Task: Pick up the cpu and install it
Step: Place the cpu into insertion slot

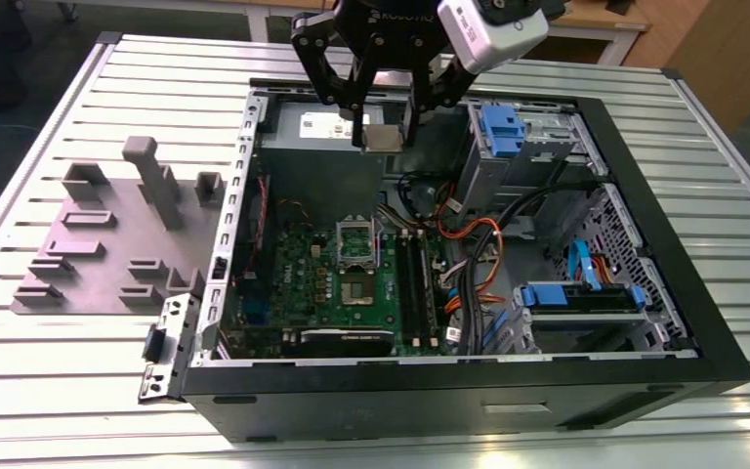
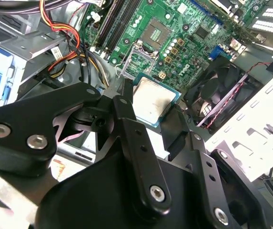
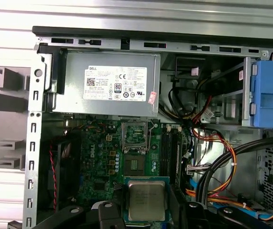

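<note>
1. Gripper: jaws pinched on the cpu, one finger on each of two opposite edges. The arm above it is cut off by the frame edge in the exterior view.
2. The cpu is held in the air over the open computer case, above the power supply end. It is apart from the motherboard and not seated.
3. In the exterior view only a small silvery face of the cpu shows between the dark fingers, and its rim is hard to make out.
4. In both wrist views the cpu shows its metal top with a thin green border. The black gripper links hide the edges where it is gripped.
5. The socket sits on the board with its metal frame. Its inside is too small to read for detail.
6. The grey fixture lies on the slatted table, outside the case on the exterior view's left.
7. Cables cross the case interior and cover part of what lies under them.
</note>
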